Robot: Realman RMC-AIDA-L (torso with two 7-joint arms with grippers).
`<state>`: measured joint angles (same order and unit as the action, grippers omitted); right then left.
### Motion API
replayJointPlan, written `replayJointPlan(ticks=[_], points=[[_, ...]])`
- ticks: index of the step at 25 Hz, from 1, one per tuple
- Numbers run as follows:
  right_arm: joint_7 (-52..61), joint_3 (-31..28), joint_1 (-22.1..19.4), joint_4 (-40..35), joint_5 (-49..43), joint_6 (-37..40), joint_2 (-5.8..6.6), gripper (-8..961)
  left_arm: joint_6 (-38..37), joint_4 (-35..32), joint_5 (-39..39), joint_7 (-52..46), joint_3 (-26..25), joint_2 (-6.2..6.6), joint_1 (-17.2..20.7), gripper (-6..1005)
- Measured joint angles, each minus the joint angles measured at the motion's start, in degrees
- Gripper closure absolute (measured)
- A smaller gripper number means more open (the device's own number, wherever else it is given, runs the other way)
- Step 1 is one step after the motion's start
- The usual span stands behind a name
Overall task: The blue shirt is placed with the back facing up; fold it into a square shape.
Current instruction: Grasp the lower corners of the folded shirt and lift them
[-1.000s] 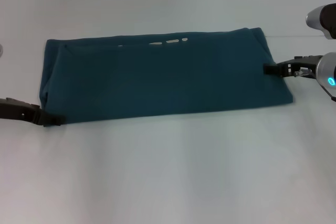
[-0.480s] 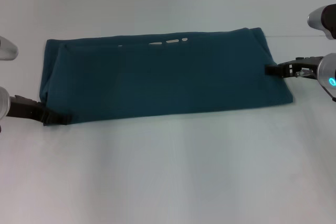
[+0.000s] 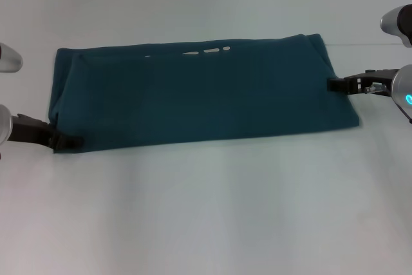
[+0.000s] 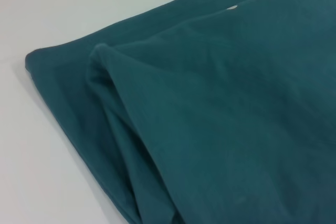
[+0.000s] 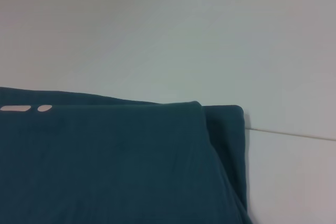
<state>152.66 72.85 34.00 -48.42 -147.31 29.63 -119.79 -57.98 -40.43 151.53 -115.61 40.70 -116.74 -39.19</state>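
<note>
Shirt: the blue shirt (image 3: 199, 91) lies flat on the white table (image 3: 206, 210), already folded into a long band with layered edges; its long axis runs left to right across the head view.

Left gripper: the left gripper (image 3: 69, 141) sits low at the band's near-left corner, its dark tip touching the cloth edge. Whether its fingers are parted or closed on fabric I cannot tell; the left wrist view shows only the stacked folds of that corner, no fingers.

Right gripper: the right gripper (image 3: 333, 84) is at the middle of the band's right short edge, tip at the cloth. I cannot tell whether its fingers are parted, closed, or holding anything; its wrist view shows the far-right corner and bare table.

Key relation: the shirt lies between the 2 grippers, inward from each one, so each arm is at its own end of the long axis. Neither is clearly nearer; the left is at a corner, the right at mid-edge.

Judgement: a square likely needs 1 short end carried along the long axis over the other, so the grip at the end matters most.

Risk: loose layers at the left corner may separate if only the top ply is caught.

Containers: none in view.
</note>
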Motion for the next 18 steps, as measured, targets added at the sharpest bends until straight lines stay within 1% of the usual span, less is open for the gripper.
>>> replayJointPlan(ticks=[4,9,14,18], points=[[0.0,0.0,0.0,0.0,0.0,0.0,0.00,39,0.2,0.0,0.0,0.2,0.0,-0.12,0.2,304],[0.0,-0.1,0.0,0.0,0.0,0.0,0.00,39,0.2,0.0,0.0,0.3,0.0,-0.15,0.2,509],[-0.1,-0.1,0.0,0.1,0.0,-0.1,-0.01,39,0.2,0.0,0.0,0.2,-0.3,-0.14,0.3,744],[-0.1,-0.1,-0.3,0.1,0.0,0.0,0.00,39,-0.1,-0.4,0.0,0.0,-0.6,-0.05,0.5,837]])
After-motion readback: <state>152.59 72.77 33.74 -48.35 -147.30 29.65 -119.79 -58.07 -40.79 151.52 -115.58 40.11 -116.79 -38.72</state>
